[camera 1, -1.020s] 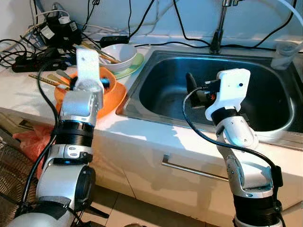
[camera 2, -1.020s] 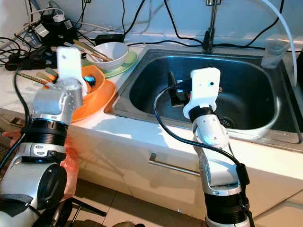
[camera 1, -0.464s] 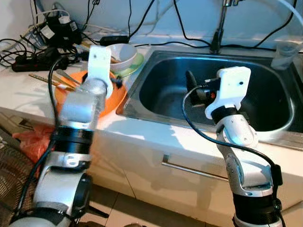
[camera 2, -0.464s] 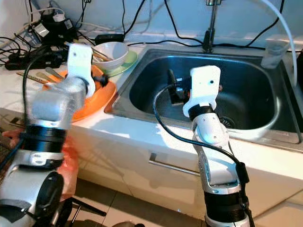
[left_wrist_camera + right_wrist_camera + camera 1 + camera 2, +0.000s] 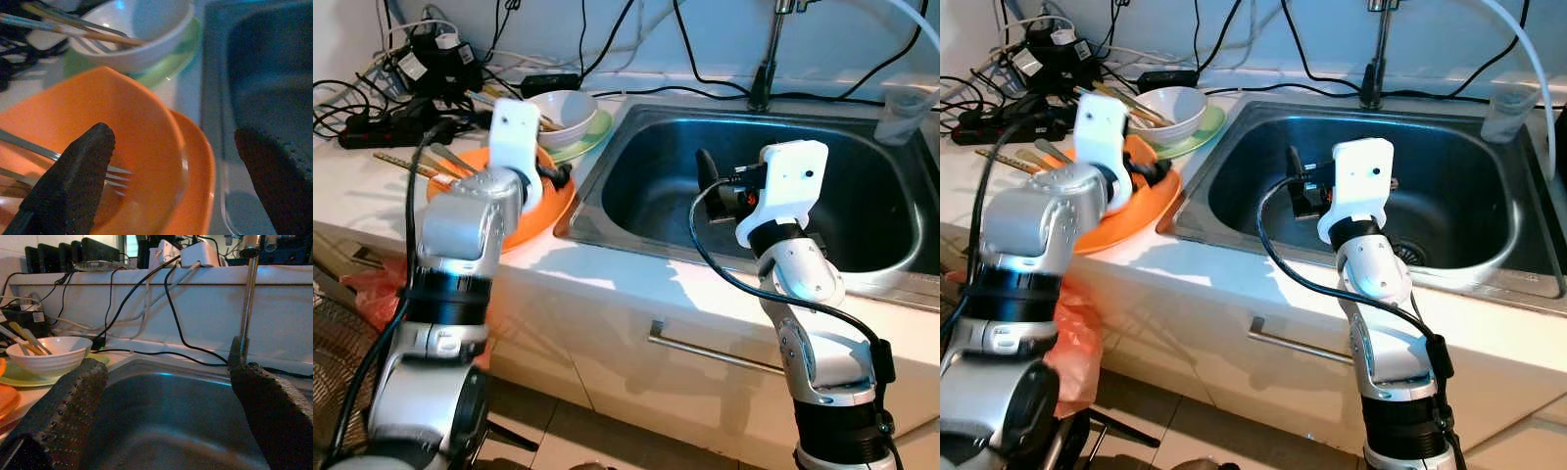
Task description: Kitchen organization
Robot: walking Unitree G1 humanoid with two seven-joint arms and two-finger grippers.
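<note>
One orange bowl (image 5: 146, 147); one white bowl (image 5: 1167, 108)

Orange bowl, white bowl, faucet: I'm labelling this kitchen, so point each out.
orange bowl (image 5: 146, 127), left wrist view, inner wall.
white bowl (image 5: 570, 119), left eye view, outer side.
faucet (image 5: 1373, 59), right eye view, upright pipe.

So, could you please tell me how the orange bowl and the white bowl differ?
The orange bowl sits on an orange plate and holds a fork; the white bowl sits on a green plate and holds chopsticks. The orange one lies nearer the counter's front edge. Both stand upright on the counter, left of the sink.
</note>
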